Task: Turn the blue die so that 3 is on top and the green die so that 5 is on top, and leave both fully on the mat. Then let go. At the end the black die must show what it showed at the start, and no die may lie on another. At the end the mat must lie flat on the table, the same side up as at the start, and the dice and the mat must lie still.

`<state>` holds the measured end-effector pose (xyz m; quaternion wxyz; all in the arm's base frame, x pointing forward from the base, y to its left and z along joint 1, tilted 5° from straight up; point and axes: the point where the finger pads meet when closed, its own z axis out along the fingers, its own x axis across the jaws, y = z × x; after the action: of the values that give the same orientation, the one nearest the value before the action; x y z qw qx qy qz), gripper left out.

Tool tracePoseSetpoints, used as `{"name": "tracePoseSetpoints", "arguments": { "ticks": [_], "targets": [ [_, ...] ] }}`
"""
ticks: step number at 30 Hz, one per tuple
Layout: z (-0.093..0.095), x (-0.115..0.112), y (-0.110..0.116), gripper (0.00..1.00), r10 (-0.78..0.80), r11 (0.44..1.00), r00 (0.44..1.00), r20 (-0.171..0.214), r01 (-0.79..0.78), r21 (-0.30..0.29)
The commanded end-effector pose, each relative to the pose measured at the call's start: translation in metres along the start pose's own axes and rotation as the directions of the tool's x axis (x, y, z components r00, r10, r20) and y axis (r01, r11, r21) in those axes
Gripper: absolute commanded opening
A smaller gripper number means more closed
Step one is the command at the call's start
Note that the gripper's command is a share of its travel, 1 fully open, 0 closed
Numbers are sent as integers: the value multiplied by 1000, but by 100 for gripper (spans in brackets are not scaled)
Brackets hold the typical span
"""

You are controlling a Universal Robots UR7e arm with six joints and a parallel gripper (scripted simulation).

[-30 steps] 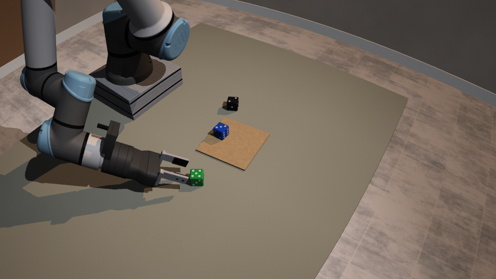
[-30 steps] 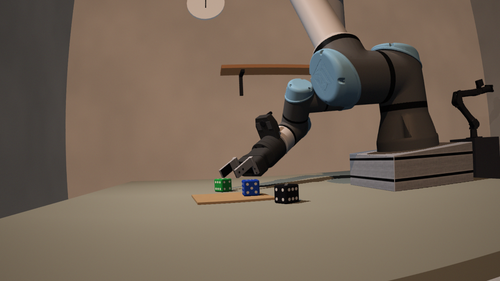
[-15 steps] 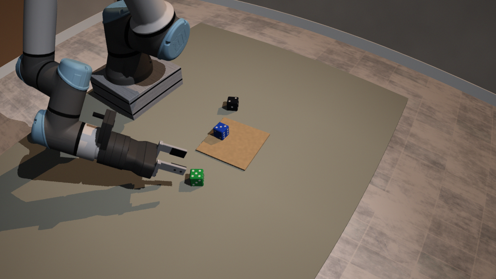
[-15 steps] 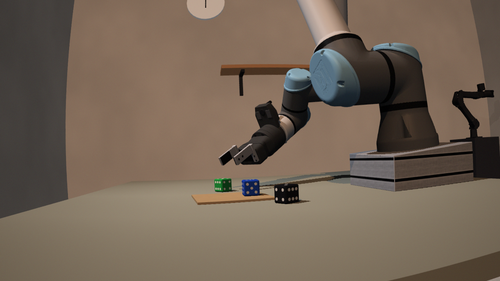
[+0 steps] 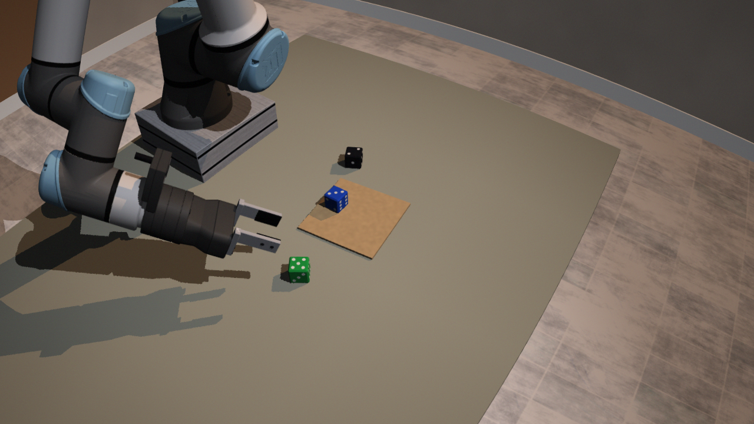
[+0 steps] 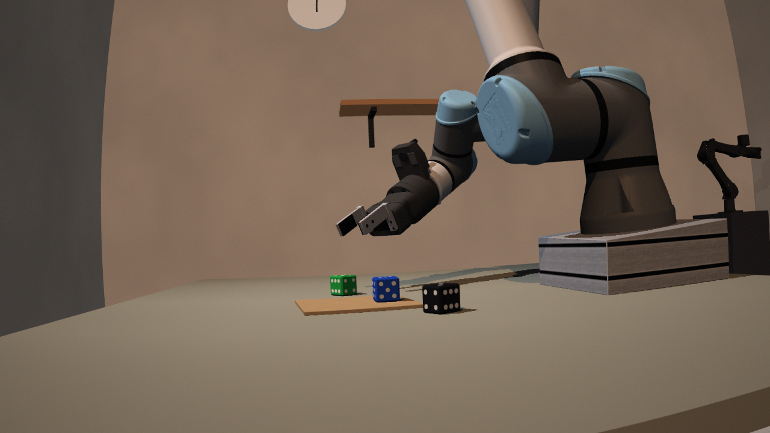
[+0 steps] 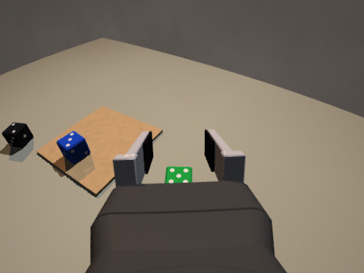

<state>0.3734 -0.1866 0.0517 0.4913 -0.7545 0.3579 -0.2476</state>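
Blue die (image 5: 336,199) (image 6: 385,288) (image 7: 73,147): glossy blue with pale pips, three on top; it sat on the tan mat (image 5: 369,221) (image 6: 344,307) (image 7: 110,138), near one edge.
Green die (image 5: 298,270) (image 6: 343,285) (image 7: 178,176): five on top, off the mat on the worktop (image 5: 447,263) (image 6: 269,365) (image 7: 227,98).
Black die (image 5: 353,157) (image 6: 441,298) (image 7: 17,135): two on top, also off the mat, beyond the blue die's corner.
Fingers (image 5: 258,242) (image 6: 374,219): wide apart and holding nothing, raised above the worktop.
Exterior view: showed a five on the blue die's side, plus six and four on the green die's sides.
Top view: showed a six on another blue side.
Wrist view: the lower part of the green die was hidden behind the gripper body.
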Motion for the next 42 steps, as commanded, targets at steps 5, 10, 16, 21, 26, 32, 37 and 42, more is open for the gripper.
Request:
{"name": "tracePoseSetpoints", "arguments": {
  "ticks": [5,10,16,21,26,32,37,42],
  "targets": [
    [0,0,-1,87,0,1000,1000,2,0,-16],
    [2,0,-3,87,0,997,1000,4,0,-73],
    [6,-1,-9,87,1,979,1000,4,0,-205],
    [9,-1,-14,87,1,945,1000,4,0,-327],
    [14,-1,-21,87,2,884,1000,4,0,-467],
    [20,-1,-31,87,2,748,1000,3,0,-663],
    [24,0,-37,87,3,634,1000,2,0,-773],
    [26,0,-41,87,0,576,1000,0,0,-818]
  ]
}}
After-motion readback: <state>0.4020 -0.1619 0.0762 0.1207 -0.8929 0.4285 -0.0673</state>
